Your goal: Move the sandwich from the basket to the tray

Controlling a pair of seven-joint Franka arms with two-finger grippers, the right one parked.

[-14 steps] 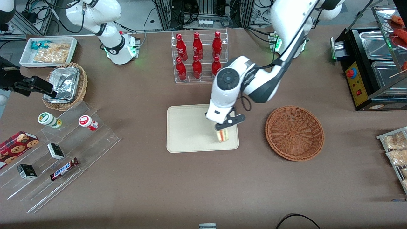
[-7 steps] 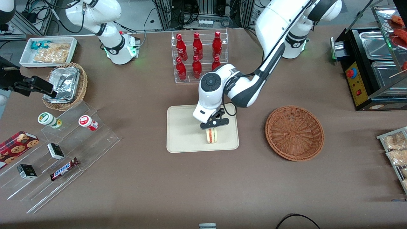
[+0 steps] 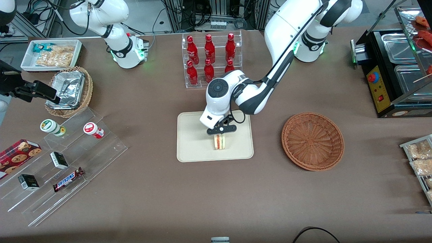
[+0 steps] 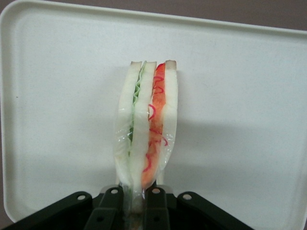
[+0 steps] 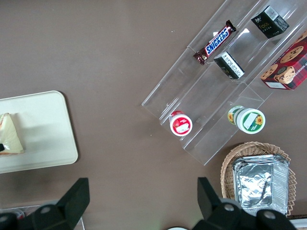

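My gripper [image 3: 221, 131] is clamped on the sandwich [image 3: 219, 142], wedge hanging straight down from my fingers, cut edge upright, directly over the tray [image 3: 195, 141].

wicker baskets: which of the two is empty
The reddish-brown round wicker basket, beside the cream tray; the tan one holds foil. The gripper holds the sandwich.
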